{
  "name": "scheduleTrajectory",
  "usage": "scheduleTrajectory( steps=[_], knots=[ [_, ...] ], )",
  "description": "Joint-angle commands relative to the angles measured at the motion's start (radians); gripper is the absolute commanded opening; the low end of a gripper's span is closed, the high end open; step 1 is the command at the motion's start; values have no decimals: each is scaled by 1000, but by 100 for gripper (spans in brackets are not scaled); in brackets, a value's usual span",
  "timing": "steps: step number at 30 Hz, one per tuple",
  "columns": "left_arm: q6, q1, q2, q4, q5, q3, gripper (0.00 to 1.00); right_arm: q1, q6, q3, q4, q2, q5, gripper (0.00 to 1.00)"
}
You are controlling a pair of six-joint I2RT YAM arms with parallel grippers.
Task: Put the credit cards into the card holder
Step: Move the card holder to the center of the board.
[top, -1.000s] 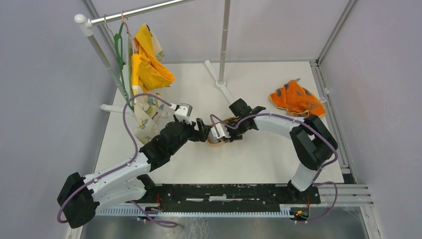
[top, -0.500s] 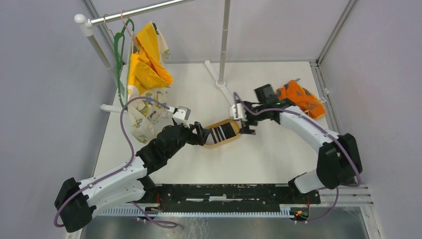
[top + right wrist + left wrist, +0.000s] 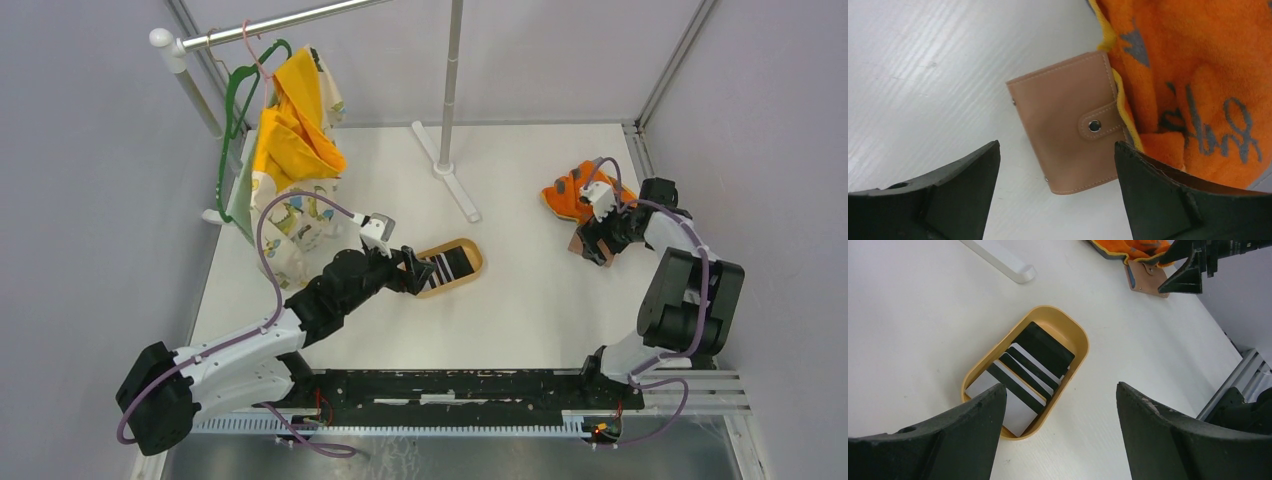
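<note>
Several credit cards [image 3: 446, 265] [image 3: 1029, 366], black and white, lie overlapping in an oval light-wood tray [image 3: 472, 262] [image 3: 1079, 337]. My left gripper [image 3: 414, 271] [image 3: 1060, 386] hovers open over the tray's near end with nothing between its fingers. The card holder [image 3: 1068, 122] [image 3: 1147, 281] is a brown wallet, closed with a snap strap, lying flat with one edge against the orange cloth [image 3: 1188, 75]. My right gripper [image 3: 598, 243] [image 3: 1056, 144] hangs open just above it, not touching. In the top view the arm hides most of the card holder.
The orange cloth [image 3: 578, 190] lies bunched at the back right. A clothes rack's white foot [image 3: 452, 180] [image 3: 998, 260] and pole stand behind the tray. Yellow and patterned garments [image 3: 290, 160] hang at the back left. A metal rail [image 3: 1233, 390] borders the right side.
My right arm has swung away from the tray to the right, over to the card holder, and its jaws have opened. The left gripper stays open by the tray.
</note>
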Motion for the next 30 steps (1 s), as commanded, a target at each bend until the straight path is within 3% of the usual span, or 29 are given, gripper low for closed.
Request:
scheduleTrajectory(
  steps=[1,9,20,26,30],
  knots=[
    [-27,-4,-7,91,28,-8,86,-44,61,88,-29,80,13,88],
    [-21,-3,-9,97,35,-7,86,-71,90,144,1,178,44,88],
    [-43,-3,-3,146,84,-29,85,-59,-125,70,-252,150,-139,64],
    [-91,-4,19,240,120,-75,83,86,-202,-95,-305,45,-137,56],
    [-118,-6,20,311,121,-122,82,308,-132,-184,-258,-35,-117,54]
  ],
)
